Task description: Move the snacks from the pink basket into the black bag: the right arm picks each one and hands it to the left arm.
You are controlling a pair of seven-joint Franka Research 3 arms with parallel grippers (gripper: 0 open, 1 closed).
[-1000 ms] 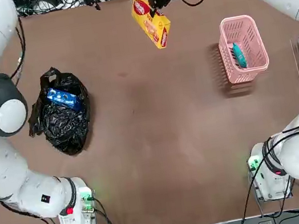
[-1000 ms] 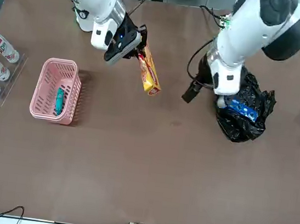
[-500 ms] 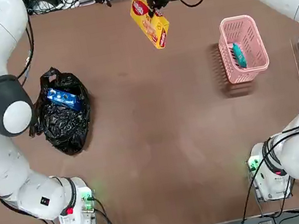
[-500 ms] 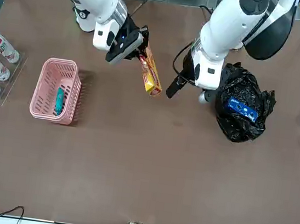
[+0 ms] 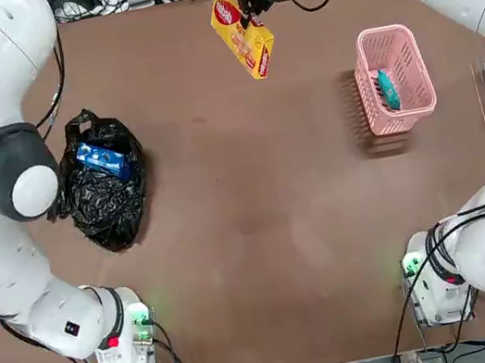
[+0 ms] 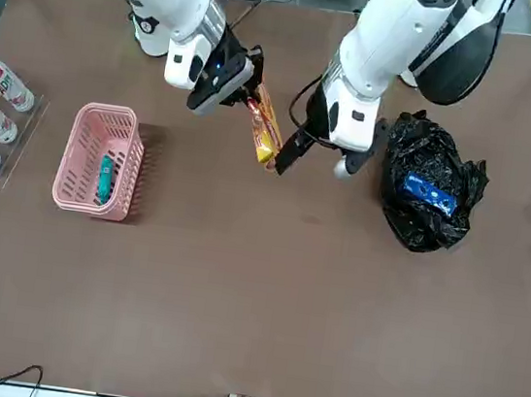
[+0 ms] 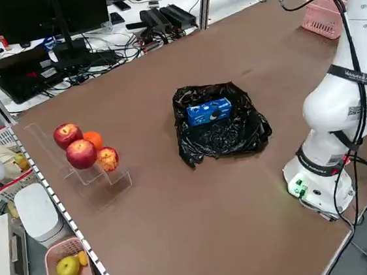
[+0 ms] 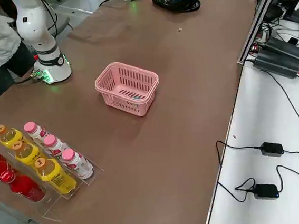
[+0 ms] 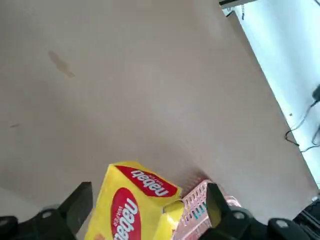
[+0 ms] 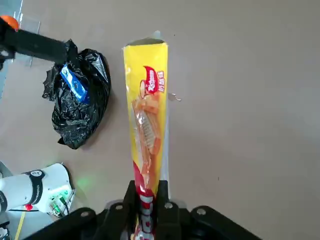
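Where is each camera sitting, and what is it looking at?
Top: overhead, looking down; both arms, yellow snack, pink basket.
Front: across the table, facing the robot; right gripper, left gripper.
Left side: raised, black bag; one arm's base.
Right side: raised, basket, bottles; one arm's base.
Left wrist: own open fingers, snack.
Right wrist: own fingers, snack, bag.
Top and front share snack, basket, bag.
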